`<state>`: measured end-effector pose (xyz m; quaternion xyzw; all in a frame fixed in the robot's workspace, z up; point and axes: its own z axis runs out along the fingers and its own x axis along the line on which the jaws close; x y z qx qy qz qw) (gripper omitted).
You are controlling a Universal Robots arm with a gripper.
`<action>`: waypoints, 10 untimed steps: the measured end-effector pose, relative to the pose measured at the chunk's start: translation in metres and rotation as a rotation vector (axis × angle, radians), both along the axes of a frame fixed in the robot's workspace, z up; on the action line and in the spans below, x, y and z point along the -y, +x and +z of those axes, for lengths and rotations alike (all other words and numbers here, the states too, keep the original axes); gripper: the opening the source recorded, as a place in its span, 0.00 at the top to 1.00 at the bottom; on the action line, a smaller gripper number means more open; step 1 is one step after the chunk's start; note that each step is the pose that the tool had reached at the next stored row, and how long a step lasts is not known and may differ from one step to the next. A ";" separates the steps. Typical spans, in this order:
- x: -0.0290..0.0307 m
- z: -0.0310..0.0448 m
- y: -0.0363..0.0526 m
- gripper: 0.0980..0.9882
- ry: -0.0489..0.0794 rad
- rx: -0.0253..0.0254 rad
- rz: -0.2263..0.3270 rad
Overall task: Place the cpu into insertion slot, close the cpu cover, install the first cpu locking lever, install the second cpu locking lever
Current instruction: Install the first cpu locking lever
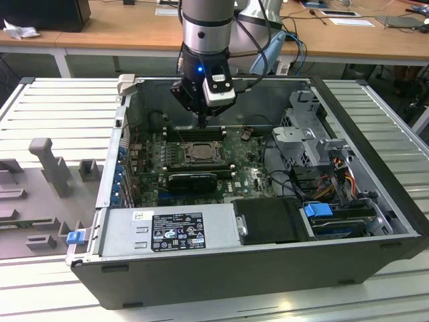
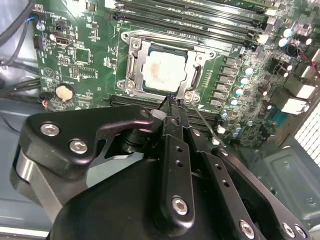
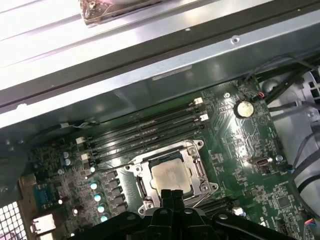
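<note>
Tool (image 2: pixel 171 103): its fingers are pressed together into one narrow point, aimed down at the motherboard (image 1: pixel 249 176) inside the open computer case (image 1: pixel 201 272).
Tool contact: the tip hangs in the air above the motherboard, clear of a thin wire lever (image 2: pixel 202 120). It touches nothing.
Cpu (image 2: pixel 162 70): lies flat in the insertion slot with its pale metal top showing.
Cpu cover (image 2: pixel 146 48): lies down around the chip, which shows through its window.
Wire lever: slants away from the slot's corner, past the tool's fingers.
Surroundings: long memory slots (image 2: pixel 200 15) run along one side of the slot. The case rests on a ribbed grey worktop (image 1: pixel 47 100).
</note>
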<state>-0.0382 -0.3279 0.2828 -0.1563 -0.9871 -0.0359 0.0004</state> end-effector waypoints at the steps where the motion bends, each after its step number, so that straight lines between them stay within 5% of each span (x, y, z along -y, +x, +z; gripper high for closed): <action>1: 0.0000 0.0000 0.0000 0.99 0.000 0.0000 0.012; 10: 0.0000 0.0000 0.0000 0.99 0.000 0.0000 0.096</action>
